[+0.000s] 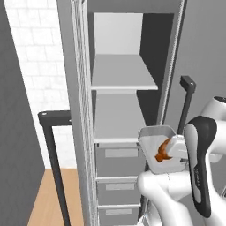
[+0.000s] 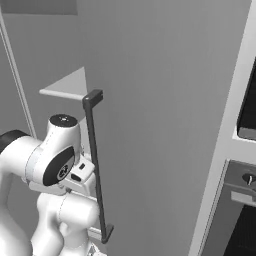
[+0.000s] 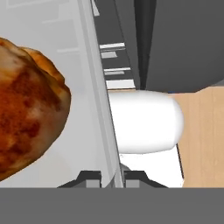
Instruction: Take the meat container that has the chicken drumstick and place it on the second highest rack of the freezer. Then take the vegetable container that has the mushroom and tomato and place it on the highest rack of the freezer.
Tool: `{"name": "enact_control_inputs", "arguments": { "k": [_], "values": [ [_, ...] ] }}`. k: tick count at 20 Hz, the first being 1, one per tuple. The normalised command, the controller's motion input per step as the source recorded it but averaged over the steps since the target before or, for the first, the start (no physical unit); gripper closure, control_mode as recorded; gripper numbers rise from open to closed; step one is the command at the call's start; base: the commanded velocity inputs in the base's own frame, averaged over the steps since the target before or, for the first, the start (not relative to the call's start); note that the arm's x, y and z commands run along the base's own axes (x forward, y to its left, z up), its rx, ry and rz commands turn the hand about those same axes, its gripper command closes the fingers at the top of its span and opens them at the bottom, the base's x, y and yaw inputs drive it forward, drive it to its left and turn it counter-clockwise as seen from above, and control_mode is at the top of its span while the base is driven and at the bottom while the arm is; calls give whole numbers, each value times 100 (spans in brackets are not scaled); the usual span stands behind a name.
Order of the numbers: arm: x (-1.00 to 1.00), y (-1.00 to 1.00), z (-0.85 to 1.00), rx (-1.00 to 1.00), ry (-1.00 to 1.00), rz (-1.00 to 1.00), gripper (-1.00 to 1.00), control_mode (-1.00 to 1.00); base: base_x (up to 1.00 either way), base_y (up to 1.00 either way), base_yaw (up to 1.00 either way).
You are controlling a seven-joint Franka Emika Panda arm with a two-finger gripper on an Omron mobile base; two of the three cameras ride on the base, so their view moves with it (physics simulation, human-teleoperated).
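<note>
**Meat container held up at the open freezer**

The fingers are closed tight on the side wall of the meat container, one tip on each face of the wall. The tray is held roughly level in the air, clear of any shelf, with the chicken drumstick lying against its floor. It hangs just in front of the freezer, level with the front edge of the lower shelf; the upper shelf sits higher.
</note>
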Motion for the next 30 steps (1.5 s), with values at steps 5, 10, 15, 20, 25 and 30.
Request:
{"name": "enact_control_inputs", "arguments": {
  "k": [5, 10, 15, 20, 25, 30],
  "values": [
    [0, 0, 0, 0, 0, 0, 100, 100, 0, 48, -1],
    [0, 0, 0, 0, 0, 0, 100, 100, 0, 13, -1],
    [0, 0, 0, 0, 0, 0, 100, 100, 0, 0, 0],
    [0, 0, 0, 0, 0, 0, 100, 100, 0, 0, 0],
    [0, 0, 0, 0, 0, -1, 100, -100, 0, 0, -1],
    [20, 21, 0, 0, 4, -19, 100, -100, 0, 0, 0]
  ]
}}
